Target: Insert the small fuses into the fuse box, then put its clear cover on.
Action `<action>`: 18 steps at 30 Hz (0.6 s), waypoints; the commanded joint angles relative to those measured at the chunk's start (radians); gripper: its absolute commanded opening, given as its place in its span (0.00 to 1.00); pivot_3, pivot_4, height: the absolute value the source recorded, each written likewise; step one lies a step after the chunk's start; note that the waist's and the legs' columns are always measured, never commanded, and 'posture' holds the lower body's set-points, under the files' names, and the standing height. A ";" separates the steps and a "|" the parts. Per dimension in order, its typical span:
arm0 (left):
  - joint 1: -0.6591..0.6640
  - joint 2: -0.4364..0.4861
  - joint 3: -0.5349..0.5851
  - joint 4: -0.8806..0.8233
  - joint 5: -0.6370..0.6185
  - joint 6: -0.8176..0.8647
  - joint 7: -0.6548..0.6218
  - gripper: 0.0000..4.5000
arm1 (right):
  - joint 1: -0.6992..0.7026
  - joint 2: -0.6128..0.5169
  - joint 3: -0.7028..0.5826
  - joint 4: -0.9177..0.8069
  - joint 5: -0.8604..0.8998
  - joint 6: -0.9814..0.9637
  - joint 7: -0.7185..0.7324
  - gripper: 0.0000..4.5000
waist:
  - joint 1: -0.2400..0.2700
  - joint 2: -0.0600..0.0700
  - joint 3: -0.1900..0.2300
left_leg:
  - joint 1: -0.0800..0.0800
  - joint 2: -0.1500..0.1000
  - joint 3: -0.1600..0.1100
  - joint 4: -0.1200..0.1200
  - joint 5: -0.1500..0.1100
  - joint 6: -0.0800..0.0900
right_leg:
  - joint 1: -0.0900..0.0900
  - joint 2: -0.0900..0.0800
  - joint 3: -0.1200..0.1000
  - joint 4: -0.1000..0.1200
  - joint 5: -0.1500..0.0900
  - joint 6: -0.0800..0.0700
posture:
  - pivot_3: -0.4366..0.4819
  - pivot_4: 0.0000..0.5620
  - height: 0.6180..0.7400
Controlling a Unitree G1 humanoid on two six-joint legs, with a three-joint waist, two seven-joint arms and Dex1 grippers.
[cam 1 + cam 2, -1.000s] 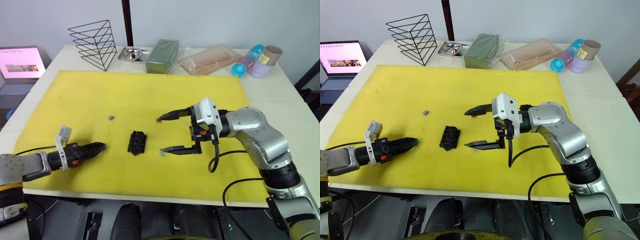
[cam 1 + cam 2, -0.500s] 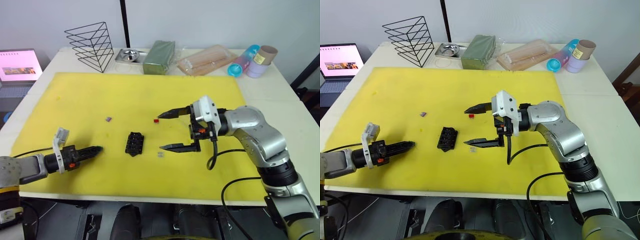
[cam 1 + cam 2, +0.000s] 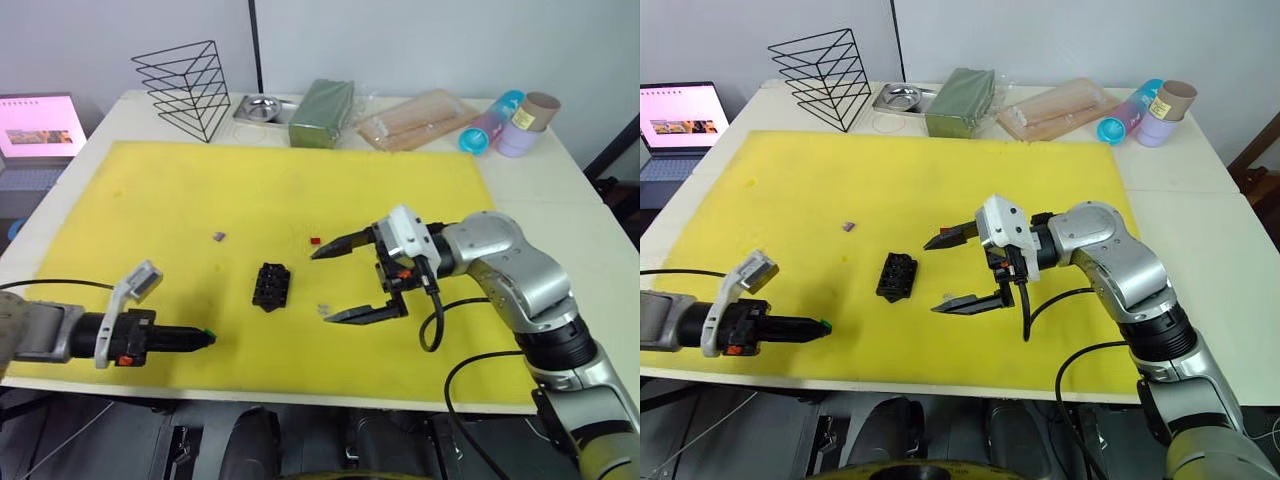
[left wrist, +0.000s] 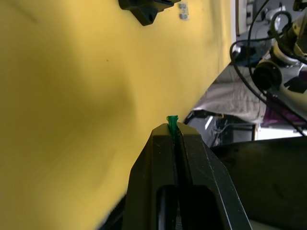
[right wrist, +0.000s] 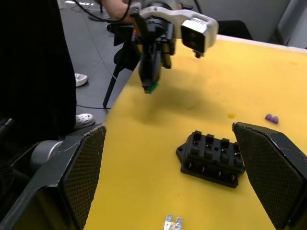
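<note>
The black fuse box (image 3: 272, 286) lies mid-mat on the yellow mat (image 3: 420, 190). My left gripper (image 3: 205, 338) hovers near the mat's front edge, left of the box, shut on a green fuse (image 4: 172, 119). A purple fuse (image 3: 218, 236) lies behind and left of the box. The red fuse (image 3: 315, 240) sits just off the far finger of my right gripper (image 3: 330, 284). That gripper is open to the right of the box and holds nothing. A pale grey fuse (image 3: 323, 309) rests by its near finger. The clear cover is faintly visible on the mat near the red fuse.
Along the table's far edge stand a black wire rack (image 3: 185, 85), a small metal tray (image 3: 262, 107), a dark-green block (image 3: 325, 100), a clear packet of sticks (image 3: 420, 118) and several cups (image 3: 505, 122). A laptop (image 3: 40, 125) is at far left.
My left gripper, still holding the green fuse, has drawn back toward the mat's front edge. The open right gripper has shifted slightly nearer the front. The head camera also moved.
</note>
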 commanded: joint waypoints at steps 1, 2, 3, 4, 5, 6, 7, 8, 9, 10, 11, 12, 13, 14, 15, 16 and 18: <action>-0.031 0.012 -0.009 0.030 0.026 -0.026 -0.036 0.00 | -0.012 -0.007 -0.012 -0.044 0.012 0.000 -0.005 1.00 | -0.001 0.000 0.000 | 0.000 0.000 0.000 0.000 0.000 0.000 | 0.000 0.000 0.000 0.000 0.000 0.000 | 0.48 0.27 1.00; -0.032 0.006 -0.004 0.038 0.027 -0.020 -0.034 0.00 | -0.009 -0.008 -0.016 -0.048 0.012 0.003 -0.010 1.00 | -0.004 0.000 0.000 | 0.000 0.000 0.000 0.000 0.000 0.000 | -0.001 0.000 0.000 0.000 0.000 0.000 | 0.48 0.27 1.00; -0.033 -0.006 0.011 0.050 0.024 -0.008 -0.022 0.00 | -0.005 -0.011 -0.020 -0.054 0.013 0.006 -0.015 1.00 | -0.004 0.000 0.000 | -0.001 0.000 0.000 0.000 0.000 0.000 | -0.001 0.000 0.000 0.000 0.001 0.001 | 0.48 0.27 1.00; -0.043 -0.035 0.059 0.083 0.006 0.032 0.016 0.00 | 0.001 -0.015 -0.023 -0.062 0.014 0.010 -0.019 1.00 | -0.003 0.000 0.000 | -0.001 0.000 0.000 0.000 0.000 0.000 | -0.001 0.000 0.000 0.000 0.001 0.002 | 0.48 0.27 1.00; -0.049 -0.055 0.095 0.105 -0.008 0.060 0.044 0.00 | 0.006 -0.018 -0.025 -0.069 0.015 0.013 -0.023 1.00 | -0.002 0.000 0.000 | -0.001 0.000 0.000 -0.001 0.000 0.000 | -0.002 0.000 0.000 0.000 0.001 0.002 | 0.48 0.27 1.00; -0.051 -0.069 0.120 0.118 -0.021 0.078 0.068 0.00 | 0.010 -0.021 -0.027 -0.076 0.016 0.015 -0.025 1.00 | -0.001 -0.001 0.000 | -0.001 0.000 0.000 -0.001 0.000 0.000 | -0.002 0.000 0.000 0.000 0.001 0.002 | 0.48 0.27 1.00; -0.035 -0.075 0.151 0.121 -0.054 0.085 0.092 0.00 | 0.015 -0.024 -0.032 -0.083 0.020 0.021 -0.030 1.00 | -0.002 -0.002 0.001 | -0.001 0.000 0.000 -0.001 0.000 0.000 | -0.002 0.000 0.000 0.000 0.001 0.002 | 0.48 0.27 1.00; 0.003 -0.082 0.192 0.113 -0.109 0.085 0.118 0.00 | 0.020 -0.027 -0.036 -0.088 0.023 0.024 -0.036 1.00 | -0.003 -0.003 0.001 | -0.001 0.000 0.000 0.000 0.000 0.000 | -0.002 0.000 0.000 0.000 0.001 0.002 | 0.48 0.27 1.00; 0.039 -0.093 0.231 0.102 -0.159 0.085 0.149 0.00 | 0.025 -0.029 -0.040 -0.091 0.024 0.025 -0.041 1.00 | -0.006 -0.003 0.002 | -0.001 0.000 0.000 0.000 0.000 0.000 | -0.002 0.000 0.000 0.000 0.001 0.002 | 0.48 0.27 1.00; 0.073 -0.107 0.266 0.084 -0.199 0.085 0.180 0.00 | 0.029 -0.030 -0.043 -0.093 0.025 0.027 -0.046 1.00 | -0.008 -0.003 0.002 | -0.001 0.001 0.000 0.000 0.000 0.000 | -0.002 0.000 0.000 0.000 0.001 0.002 | 0.48 0.27 1.00; 0.095 -0.119 0.289 0.070 -0.232 0.085 0.211 0.00 | 0.032 -0.030 -0.045 -0.094 0.026 0.028 -0.050 1.00 | -0.006 -0.003 0.002 | -0.001 0.001 -0.001 -0.001 -0.001 0.001 | -0.002 -0.001 0.001 0.000 0.001 0.002 | 0.48 0.27 1.00; 0.113 -0.133 0.308 0.056 -0.259 0.085 0.242 0.00 | 0.034 -0.030 -0.045 -0.094 0.028 0.029 -0.052 1.00 | -0.005 -0.004 0.002 | -0.001 0.001 -0.001 -0.001 -0.001 0.001 | -0.002 -0.001 0.001 0.000 0.001 0.002 | 0.48 0.27 1.00; 0.128 -0.163 0.335 0.031 -0.281 0.085 0.274 0.00 | 0.035 -0.029 -0.044 -0.090 0.027 0.027 -0.053 1.00 | -0.004 -0.004 0.002 | -0.001 0.001 -0.002 0.000 -0.001 0.001 | -0.002 -0.001 0.001 0.000 0.001 0.002 | 0.48 0.27 1.00; 0.139 -0.185 0.354 0.014 -0.304 0.082 0.304 0.00 | 0.035 -0.029 -0.043 -0.087 0.026 0.025 -0.053 1.00 | -0.001 -0.004 0.002 | -0.001 0.001 -0.002 0.000 -0.001 0.001 | -0.002 -0.001 0.001 0.000 0.001 0.002 | 0.48 0.27 1.00; 0.155 -0.208 0.367 -0.001 -0.335 0.077 0.333 0.00 | 0.032 -0.027 -0.042 -0.080 0.027 0.026 -0.053 1.00 | 0.001 -0.004 0.002 | -0.001 0.001 -0.002 0.000 -0.001 0.001 | -0.001 -0.002 0.000 0.000 0.001 0.002 | 0.48 0.27 1.00; 0.167 -0.222 0.374 -0.010 -0.362 0.071 0.359 0.00 | 0.030 -0.026 -0.041 -0.076 0.028 0.026 -0.052 1.00 | 0.001 -0.005 0.002 | -0.001 0.001 -0.002 0.000 -0.001 0.001 | -0.001 -0.002 0.000 0.000 0.001 0.002 | 0.48 0.27 1.00; 0.183 -0.263 0.390 -0.011 -0.373 0.034 0.437 0.00 | 0.018 -0.021 -0.036 -0.060 0.028 0.025 -0.046 1.00 | 0.001 -0.005 0.002 | -0.001 0.001 -0.002 0.000 -0.001 0.001 | -0.001 -0.002 0.000 0.000 0.001 0.002 | 0.48 0.27 1.00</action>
